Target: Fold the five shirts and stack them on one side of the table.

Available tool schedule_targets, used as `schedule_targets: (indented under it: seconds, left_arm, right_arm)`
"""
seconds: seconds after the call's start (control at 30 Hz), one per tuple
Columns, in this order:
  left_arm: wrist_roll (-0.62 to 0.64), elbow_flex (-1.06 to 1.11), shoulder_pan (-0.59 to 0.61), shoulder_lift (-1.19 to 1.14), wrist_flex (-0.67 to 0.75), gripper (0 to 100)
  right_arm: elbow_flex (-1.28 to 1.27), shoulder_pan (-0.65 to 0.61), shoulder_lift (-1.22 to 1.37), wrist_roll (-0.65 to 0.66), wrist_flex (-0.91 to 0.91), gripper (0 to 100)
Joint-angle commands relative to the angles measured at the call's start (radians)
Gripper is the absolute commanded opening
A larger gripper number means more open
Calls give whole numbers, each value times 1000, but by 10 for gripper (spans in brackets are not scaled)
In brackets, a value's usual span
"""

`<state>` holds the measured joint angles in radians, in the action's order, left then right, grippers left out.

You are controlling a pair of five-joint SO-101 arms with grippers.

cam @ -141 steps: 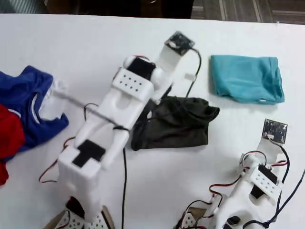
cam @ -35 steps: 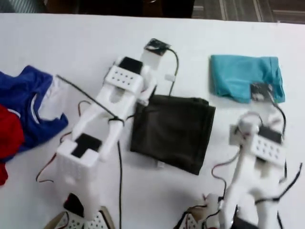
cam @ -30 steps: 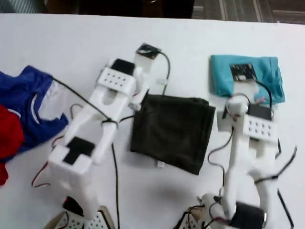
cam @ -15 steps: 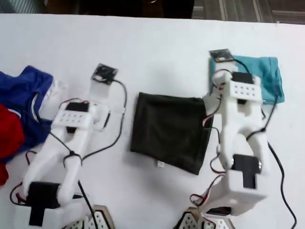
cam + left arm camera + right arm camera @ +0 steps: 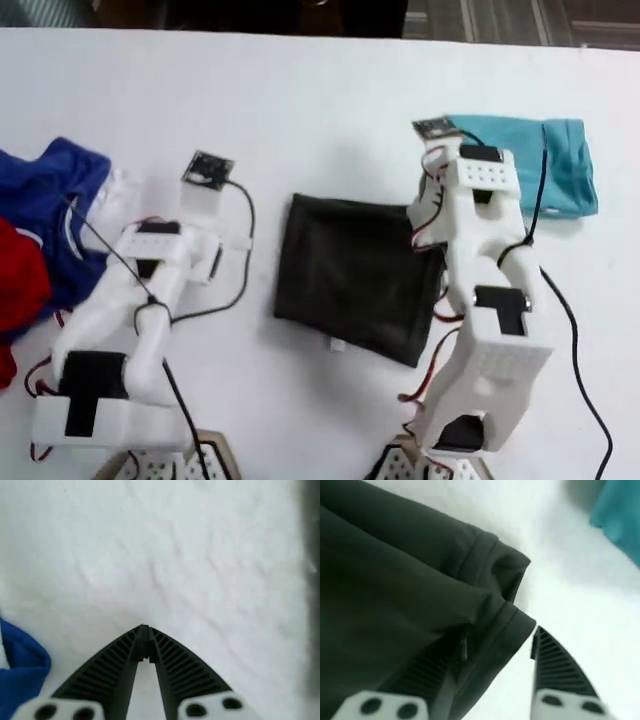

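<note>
From above, we see a folded black shirt [image 5: 355,275] in the middle of the surface [image 5: 300,90], a folded teal shirt [image 5: 555,165] near its right edge, and a blue shirt [image 5: 45,210] and a red shirt [image 5: 15,285] crumpled at its left edge. At the left wrist, the left claw [image 5: 144,647] is clenched on nothing over bare surface, beside the blue shirt. At the right wrist, the right claw [image 5: 500,642] is released, straddling the black shirt's corner, one finger against cloth, one past the hem.
</note>
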<state>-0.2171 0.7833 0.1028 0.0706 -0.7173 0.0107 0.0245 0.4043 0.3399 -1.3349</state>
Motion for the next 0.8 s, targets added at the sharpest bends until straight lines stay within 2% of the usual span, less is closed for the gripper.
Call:
schedule_targets:
  seconds: [0.0,0.07,0.13,0.33,0.77]
  left_arm:
    - [3,-16,5,2,15,27]
    - [3,-16,5,0,15,27]
    - [3,-15,2,0,17,27]
    - [3,22,-3,0,83,27]
    - [3,22,-3,0,86,27]
  right_arm:
    - [38,13,1,-2,18,77]
    - [38,13,-10,-6,42,9]
    - [38,10,-28,-8,50,34]
    - [38,4,-134,-2,50,19]
    - [38,-5,-315,0,101,19]
